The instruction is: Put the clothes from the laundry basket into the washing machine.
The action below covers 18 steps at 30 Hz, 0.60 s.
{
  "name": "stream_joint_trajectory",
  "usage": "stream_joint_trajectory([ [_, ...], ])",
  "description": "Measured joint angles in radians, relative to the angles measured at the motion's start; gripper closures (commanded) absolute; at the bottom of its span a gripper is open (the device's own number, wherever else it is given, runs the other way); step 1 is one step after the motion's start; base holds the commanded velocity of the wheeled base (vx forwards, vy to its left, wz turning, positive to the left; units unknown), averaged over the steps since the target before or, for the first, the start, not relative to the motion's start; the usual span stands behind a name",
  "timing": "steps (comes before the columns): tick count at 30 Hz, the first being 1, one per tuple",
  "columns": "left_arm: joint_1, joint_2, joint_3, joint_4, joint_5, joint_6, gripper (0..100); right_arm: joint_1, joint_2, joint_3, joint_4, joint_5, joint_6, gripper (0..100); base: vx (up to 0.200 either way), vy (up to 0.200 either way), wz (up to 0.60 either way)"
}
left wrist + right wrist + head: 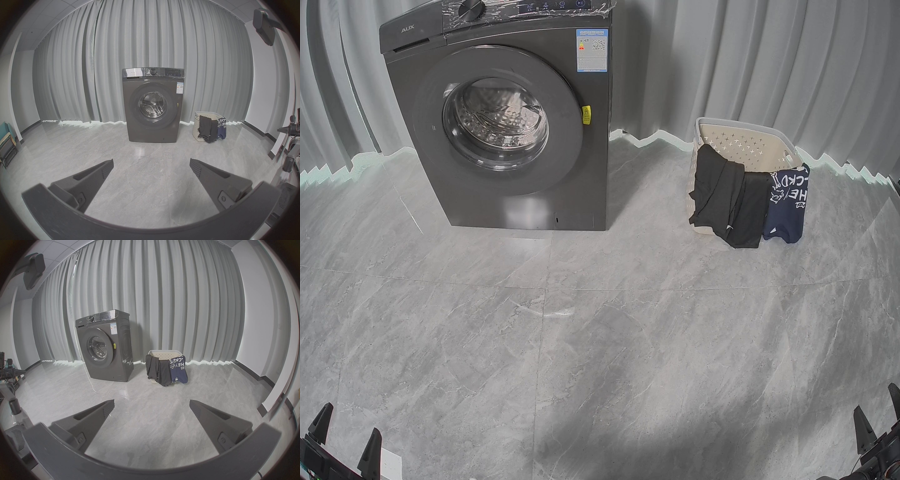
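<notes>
A dark grey washing machine [506, 119] [152, 104] [104, 344] stands against the curtain at the far left, its round door shut. To its right sits a cream laundry basket [745, 145] [202, 115] [164, 353]. A black garment [728, 194] [206, 128] [156, 369] and a navy printed shirt [787, 203] [222, 126] [178, 368] hang over the basket's front rim. My left gripper [347, 431] [151, 165] is open and empty at the near left, far from both. At the near right my right gripper [878, 409] [151, 405] is open and empty too.
Grey tiled floor [600, 350] stretches between me and the machine. A pleated grey curtain [769, 62] backs the scene. Equipment on stands [292, 140] sits off to one side.
</notes>
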Motion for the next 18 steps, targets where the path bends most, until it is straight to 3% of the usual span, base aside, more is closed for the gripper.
stream_joint_trajectory([
  [12, 0.000, 0.000, 0.000, 0.000, 0.001, -0.004, 0, 0.001, 0.000, 0.000, 0.000, 0.001, 0.000, 0, 0.183, 0.000, 0.00],
  [18, 0.000, 0.000, 0.000, 0.000, 0.000, -0.005, 0, 0.000, 0.000, 0.000, 0.000, 0.001, -0.001, 0, 0.000, 0.000, 0.00],
])
